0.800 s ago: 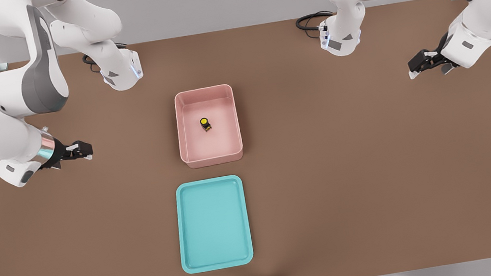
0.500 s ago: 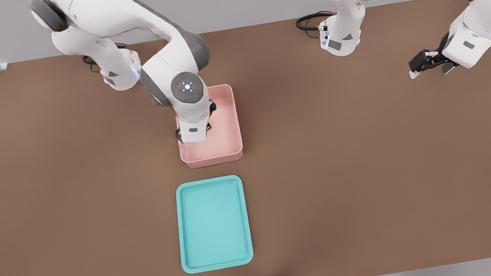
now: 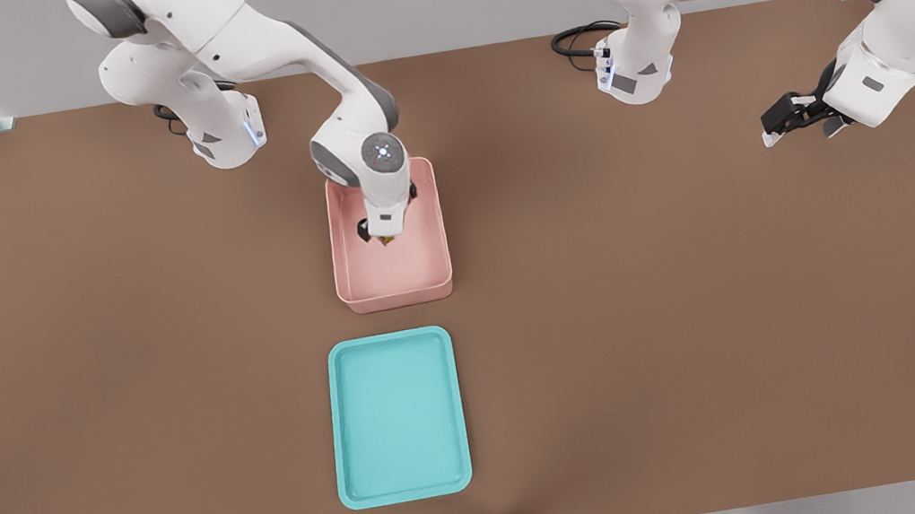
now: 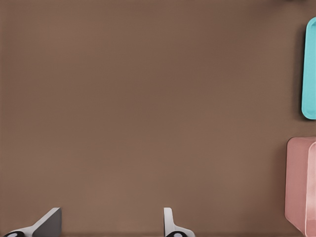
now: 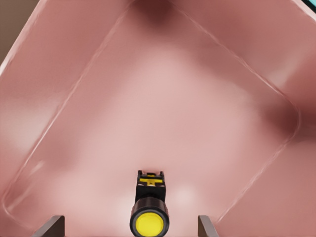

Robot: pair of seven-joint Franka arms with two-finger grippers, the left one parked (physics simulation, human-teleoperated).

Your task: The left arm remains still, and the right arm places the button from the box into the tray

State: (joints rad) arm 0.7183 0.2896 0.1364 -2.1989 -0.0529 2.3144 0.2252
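The right arm (image 3: 270, 35) reaches down into the pale pink box (image 3: 433, 247) on the brown desk (image 3: 700, 302), its lit wrist disc facing up in the front view. Its gripper (image 3: 384, 236) hangs low inside the box, over the floor near the middle. From the right wrist view, the two fingertips (image 5: 48, 226) stand wide apart, one on either side of the button (image 5: 149, 217), neither touching it. The button, a short black body with a round yellow cap, sits on the pink floor of the box, well clear of the walls. In the front view only a speck of yellow shows beneath the gripper. The teal tray (image 3: 346, 419) lies on the desk just in front of the box, apart from it, toward the near edge.
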